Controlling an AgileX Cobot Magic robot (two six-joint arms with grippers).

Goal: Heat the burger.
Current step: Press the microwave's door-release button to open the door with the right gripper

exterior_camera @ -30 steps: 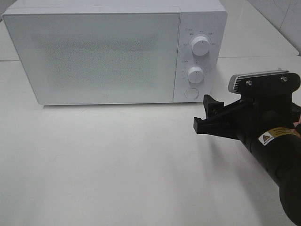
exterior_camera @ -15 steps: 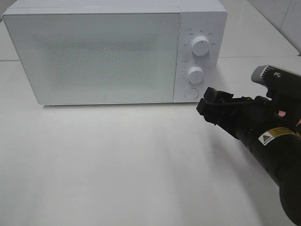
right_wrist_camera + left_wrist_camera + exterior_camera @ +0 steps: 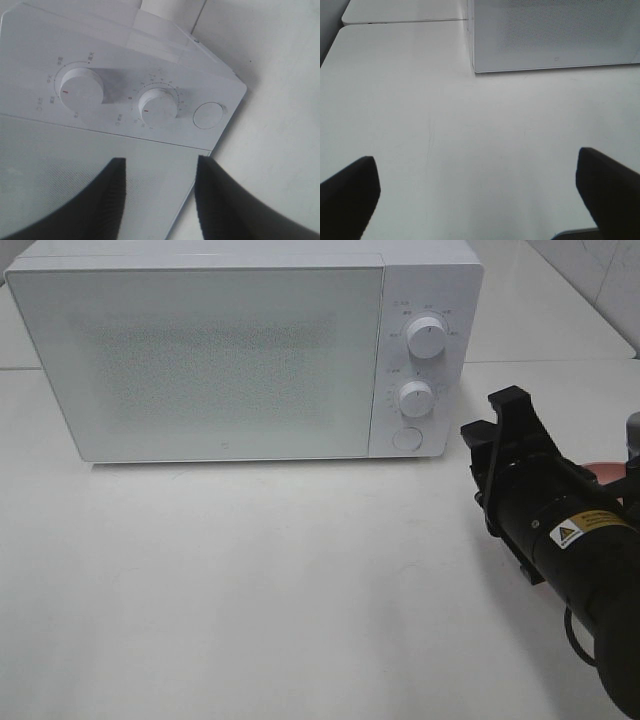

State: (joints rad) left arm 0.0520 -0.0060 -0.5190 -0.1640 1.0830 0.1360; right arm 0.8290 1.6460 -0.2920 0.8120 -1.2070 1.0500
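No view shows the burger. The white microwave stands at the back of the table with its door shut. Its panel has an upper knob, a lower knob and a round button. My right gripper hovers just right of the panel, rolled on its side. In the right wrist view its two dark fingers stand apart with nothing between them, facing the knobs and button. My left gripper is wide open and empty above bare table, in front of the microwave.
A sliver of a pink plate shows behind my right arm at the right edge. The white table spreads in front of the microwave. A seam between two tabletops runs beside the microwave's left corner.
My right gripper has rolled at the wrist. Its jaws have narrowed. The microwave door stays shut.
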